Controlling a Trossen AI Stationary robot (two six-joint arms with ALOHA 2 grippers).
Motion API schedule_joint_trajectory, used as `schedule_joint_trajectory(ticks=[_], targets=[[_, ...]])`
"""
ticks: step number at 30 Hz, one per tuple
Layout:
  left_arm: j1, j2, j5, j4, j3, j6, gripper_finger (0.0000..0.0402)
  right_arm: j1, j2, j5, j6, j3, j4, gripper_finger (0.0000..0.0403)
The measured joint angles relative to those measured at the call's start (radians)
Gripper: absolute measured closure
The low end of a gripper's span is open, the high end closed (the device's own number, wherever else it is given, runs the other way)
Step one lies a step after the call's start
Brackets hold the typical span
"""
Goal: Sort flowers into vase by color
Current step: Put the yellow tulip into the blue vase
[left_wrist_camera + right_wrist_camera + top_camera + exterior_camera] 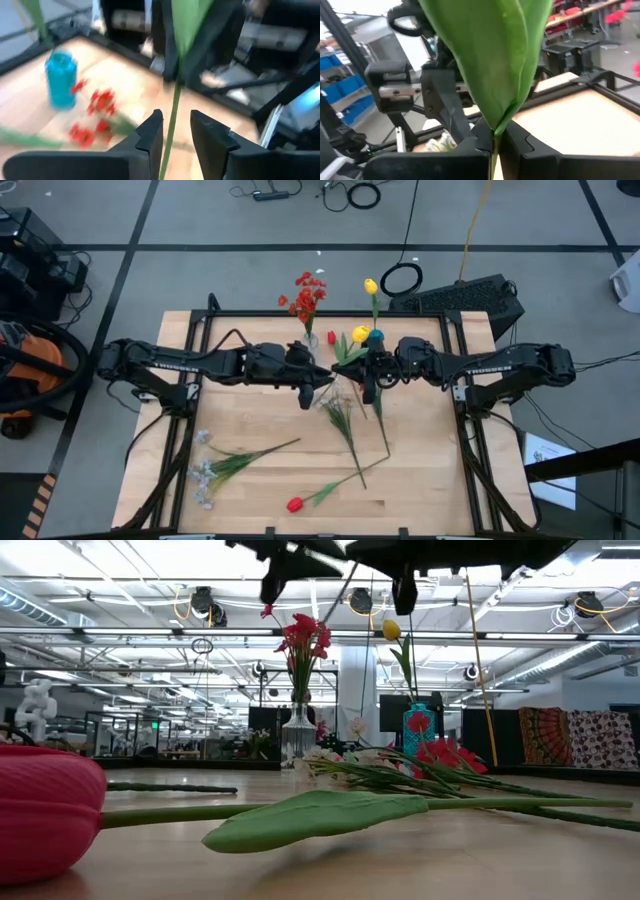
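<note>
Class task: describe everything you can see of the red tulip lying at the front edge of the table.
The red tulip with a closed ribbed bud looks artificial, plastic or fabric. Its long thin green stem runs from the bud toward the table's middle, where it meets other stems. One broad, pointed green leaf branches off it. The flower lies flat on the pale wooden table, bud nearest the front edge. No gripper touches it.

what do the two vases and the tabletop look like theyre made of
The clear vase holding red flowers looks like glass: the room shows through it. The teal vase is opaque and glossy, perhaps glazed ceramic or coloured glass. The tabletop looks like pale, matte wood with visible plank lines.
</note>
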Motion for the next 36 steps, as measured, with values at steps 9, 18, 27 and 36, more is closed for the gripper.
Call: schedule_joint_trajectory(ticks=[9,18,27,36], targets=[[0.002,-0.048,-0.078,-0.232,0.000,0.007,0.0290,-0.080,-0.145,0.141,-0.018,0.000,-0.286,0.0400],[0.001,-0.074,-0.074,-0.419,-0.011,0.021,0.0290,-0.185,-0.328,0.416,-0.091,0.000,-0.532,0.0401],[0.001,-0.099,-0.087,-0.422,-0.069,0.000,0.0290,-0.336,-0.382,0.404,-0.116,0.000,-0.592,0.0401],[0.001,-0.127,-0.131,-0.426,-0.117,-0.058,0.0290,-0.406,-0.382,0.360,-0.127,0.000,-0.587,0.0401]])
